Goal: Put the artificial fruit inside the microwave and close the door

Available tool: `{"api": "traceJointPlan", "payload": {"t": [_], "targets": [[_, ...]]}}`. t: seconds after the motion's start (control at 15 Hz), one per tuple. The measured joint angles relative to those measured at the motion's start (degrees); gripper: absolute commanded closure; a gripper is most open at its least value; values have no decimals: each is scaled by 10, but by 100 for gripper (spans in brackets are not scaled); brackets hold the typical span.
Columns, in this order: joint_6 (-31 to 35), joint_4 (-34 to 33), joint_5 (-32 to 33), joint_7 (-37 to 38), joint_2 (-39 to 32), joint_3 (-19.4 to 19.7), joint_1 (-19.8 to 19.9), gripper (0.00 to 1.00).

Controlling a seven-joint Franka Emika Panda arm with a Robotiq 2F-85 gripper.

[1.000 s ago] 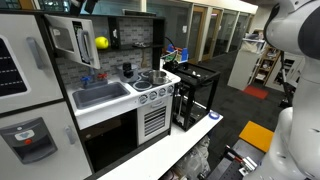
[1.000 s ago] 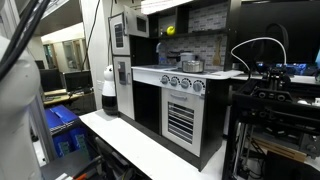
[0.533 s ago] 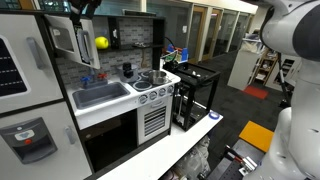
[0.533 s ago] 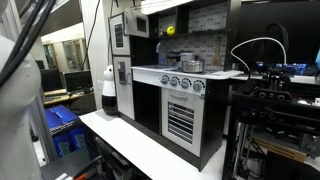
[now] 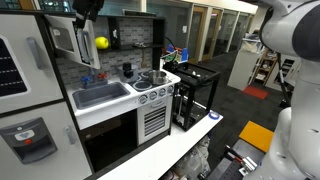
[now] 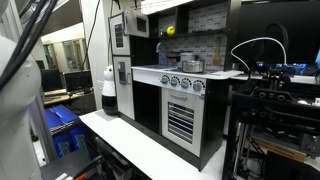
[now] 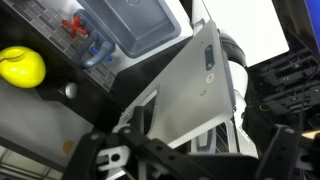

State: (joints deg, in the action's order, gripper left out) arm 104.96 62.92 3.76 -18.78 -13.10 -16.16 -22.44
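One gripper (image 5: 87,8) above the door (image 5: 62,38)

light: even indoor, bright | wrist view: fairly clear, one overexposed patch | exterior views: sharp

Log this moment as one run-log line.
artificial fruit: in microwave cavity | door: open, not yet closed | end effector: open, empty, above door

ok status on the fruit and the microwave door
Empty pincer open, up by the door. Yellow artificial fruit looks inside the microwave. Door wide open, not yet closed. Nothing seen in its swing.
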Motion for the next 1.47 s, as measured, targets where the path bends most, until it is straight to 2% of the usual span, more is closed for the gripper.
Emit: {"api": "traceJointPlan", "payload": {"t": [0.87, 1.47], "targets": [[-24, 13, 56, -4, 9, 16, 3, 0], [-28, 50, 80, -12, 28, 55, 21, 0]]}}
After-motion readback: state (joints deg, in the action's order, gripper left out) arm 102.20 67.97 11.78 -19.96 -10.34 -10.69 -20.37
